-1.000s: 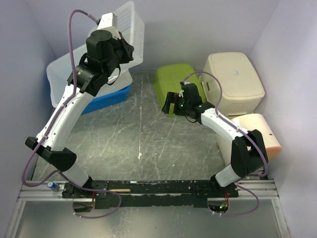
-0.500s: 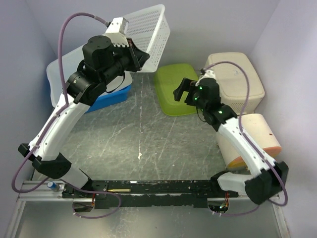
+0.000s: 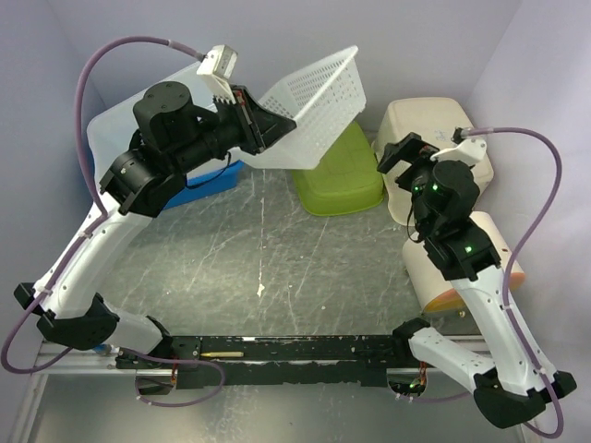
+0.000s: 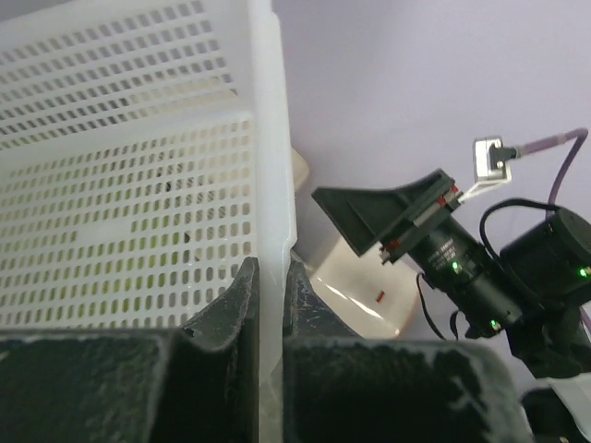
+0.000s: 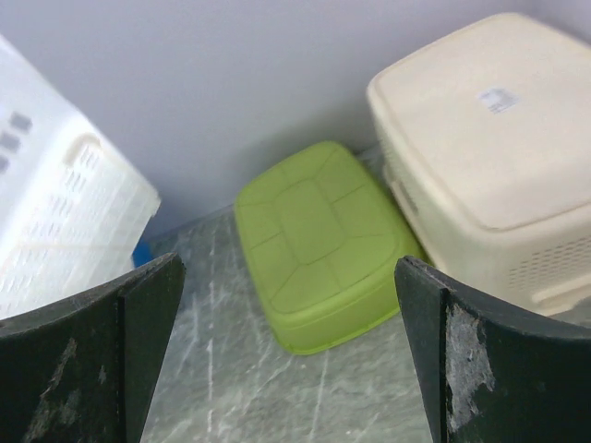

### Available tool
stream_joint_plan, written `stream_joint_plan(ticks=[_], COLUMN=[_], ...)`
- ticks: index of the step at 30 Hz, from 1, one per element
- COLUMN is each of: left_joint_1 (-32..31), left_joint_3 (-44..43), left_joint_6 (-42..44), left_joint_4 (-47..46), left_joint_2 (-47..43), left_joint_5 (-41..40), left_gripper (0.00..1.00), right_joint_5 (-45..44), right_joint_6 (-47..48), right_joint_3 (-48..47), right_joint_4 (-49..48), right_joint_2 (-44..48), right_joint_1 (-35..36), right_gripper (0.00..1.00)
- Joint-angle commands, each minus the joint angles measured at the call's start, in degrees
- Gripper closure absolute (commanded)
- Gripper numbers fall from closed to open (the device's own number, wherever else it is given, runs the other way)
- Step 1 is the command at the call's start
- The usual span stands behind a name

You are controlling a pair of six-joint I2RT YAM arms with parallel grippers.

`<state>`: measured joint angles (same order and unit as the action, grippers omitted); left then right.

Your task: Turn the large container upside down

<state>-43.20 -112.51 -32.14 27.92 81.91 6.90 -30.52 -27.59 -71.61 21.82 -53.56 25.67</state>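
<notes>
The large white perforated plastic basket (image 3: 314, 101) is airborne above the grey table (image 3: 277, 268), tilted but not inverted. The left gripper (image 4: 271, 277) is clamped on one wall. The right gripper (image 3: 399, 155) gapes wide, empty. Remaining: finish rotation and set it down.

one white basket (image 3: 319, 101), one green tub (image 3: 340, 175), one blue tub (image 3: 226, 173), one clear tub (image 3: 100, 138), one cream box (image 3: 443, 120), one peach-rimmed bin (image 3: 500, 245)

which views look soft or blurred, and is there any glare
Top external: even light, sharp, faint sheen on the table. Left wrist: the left gripper is dark and soft, the white basket crisp. Right wrist: the right gripper blurs at the corners, the green container mildly soft.
</notes>
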Motion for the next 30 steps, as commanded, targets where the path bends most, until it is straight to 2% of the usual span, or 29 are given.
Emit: stream_joint_plan(ticks=[1, 12, 17, 20, 23, 26, 30], left_joint_1=[-1.5, -3.8, -4.2, -4.2, -4.1, -2.4, 4.7], left_joint_3=[1.9, 10.1, 21.6, 29.4, 36.3, 39.9, 43.5], left_joint_6=[-4.3, -8.3, -12.8, -16.1, -19.5, -20.1, -18.5], left_joint_4=[-5.3, -8.5, -11.4, -14.1, -13.9, -10.4, -7.7], left_joint_2=[-2.8, -6.4, -8.6, -12.3, -15.8, -16.7, -16.4], left_joint_5=[6.3, 8.2, 10.2, 8.4, 3.1, 0.8, 1.7], left_gripper=[0.93, 0.93, 0.94, 0.93, 0.93, 0.93, 0.93], right_joint_5=[-8.2, -10.7, -10.0, -10.0, -9.0, -8.2, -5.6], right_joint_6=[5.5, 9.7, 9.9, 10.2, 10.0, 9.8, 9.3], right_joint_3=[-2.4, -3.7, -3.6, -2.7, -2.6, -2.2, -1.5], right_joint_4=[2.9, 4.0, 4.8, 4.3, 4.7, 4.5, 3.4], right_joint_2=[3.1, 7.7, 7.7, 7.5, 6.6, 6.1, 5.5], right_joint_1=[-0.1, -0.1, -0.1, -0.1, -0.1, -0.1, -0.1], right_gripper=[0.01, 0.02, 0.02, 0.02, 0.02, 0.02, 0.02])
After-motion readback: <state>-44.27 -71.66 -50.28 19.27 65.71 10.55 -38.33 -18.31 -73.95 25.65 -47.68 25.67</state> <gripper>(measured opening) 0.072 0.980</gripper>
